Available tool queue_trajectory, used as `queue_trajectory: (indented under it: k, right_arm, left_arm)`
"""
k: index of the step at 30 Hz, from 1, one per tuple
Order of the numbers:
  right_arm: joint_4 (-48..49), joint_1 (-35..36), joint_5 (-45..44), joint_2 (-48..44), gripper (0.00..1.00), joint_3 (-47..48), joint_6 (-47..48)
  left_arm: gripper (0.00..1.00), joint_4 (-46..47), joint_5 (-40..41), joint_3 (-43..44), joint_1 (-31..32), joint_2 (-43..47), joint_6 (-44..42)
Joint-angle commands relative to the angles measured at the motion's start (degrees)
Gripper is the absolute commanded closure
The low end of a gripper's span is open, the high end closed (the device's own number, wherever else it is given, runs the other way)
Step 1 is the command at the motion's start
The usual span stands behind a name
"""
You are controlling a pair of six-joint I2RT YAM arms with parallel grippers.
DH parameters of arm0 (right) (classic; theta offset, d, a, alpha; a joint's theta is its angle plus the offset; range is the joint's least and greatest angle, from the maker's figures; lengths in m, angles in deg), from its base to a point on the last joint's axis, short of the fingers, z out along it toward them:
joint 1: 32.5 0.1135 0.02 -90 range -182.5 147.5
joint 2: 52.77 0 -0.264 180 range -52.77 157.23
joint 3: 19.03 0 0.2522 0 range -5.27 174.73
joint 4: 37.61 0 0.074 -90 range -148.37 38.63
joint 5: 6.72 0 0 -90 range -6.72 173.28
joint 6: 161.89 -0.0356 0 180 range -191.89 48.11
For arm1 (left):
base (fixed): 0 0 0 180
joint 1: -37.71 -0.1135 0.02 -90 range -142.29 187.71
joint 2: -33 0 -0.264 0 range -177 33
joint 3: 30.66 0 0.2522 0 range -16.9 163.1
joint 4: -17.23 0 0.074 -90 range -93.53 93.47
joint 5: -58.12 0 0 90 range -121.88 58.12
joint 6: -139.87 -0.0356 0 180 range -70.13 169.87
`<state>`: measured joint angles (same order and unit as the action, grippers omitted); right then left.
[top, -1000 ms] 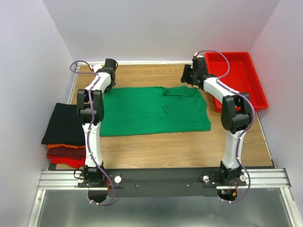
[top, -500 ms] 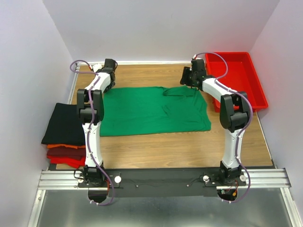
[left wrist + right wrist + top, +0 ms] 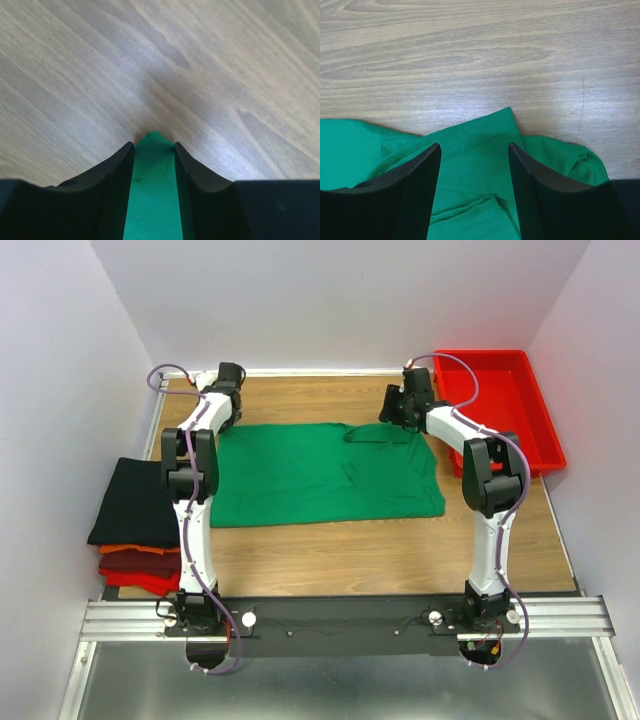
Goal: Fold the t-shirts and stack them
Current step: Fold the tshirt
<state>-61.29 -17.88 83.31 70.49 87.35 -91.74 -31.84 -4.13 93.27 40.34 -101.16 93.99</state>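
The bright green t-shirt (image 3: 320, 475) lies spread flat on the wooden table. My left gripper (image 3: 224, 418) is low over its far left corner. In the left wrist view the fingers (image 3: 155, 146) stand partly open with the green corner (image 3: 152, 200) between them, not pinched. My right gripper (image 3: 393, 412) is open over the shirt's far right part, where a sleeve is folded inward. In the right wrist view its jaws (image 3: 474, 147) straddle rumpled green cloth (image 3: 350, 150). A stack of folded shirts sits at the left edge: black (image 3: 135, 500) on top, orange (image 3: 125, 548), then red (image 3: 140, 578).
A rigid red plastic tray (image 3: 500, 400) stands at the far right, close behind my right arm. White walls close in the table on three sides. The metal rail with the arm bases (image 3: 340, 620) runs along the near edge.
My right gripper has lowered slightly over the shirt's corner. The left arm and the shirt have barely moved.
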Motion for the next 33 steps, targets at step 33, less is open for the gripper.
queue_trajectory:
  k: [33]
  right_arm:
    - [0.24,-0.29,-6.8,8.48,0.48,5.64,2.37]
  left_arm:
    - [0.49,3.32,-2.7,3.56,-1.4,2.16,-6.06]
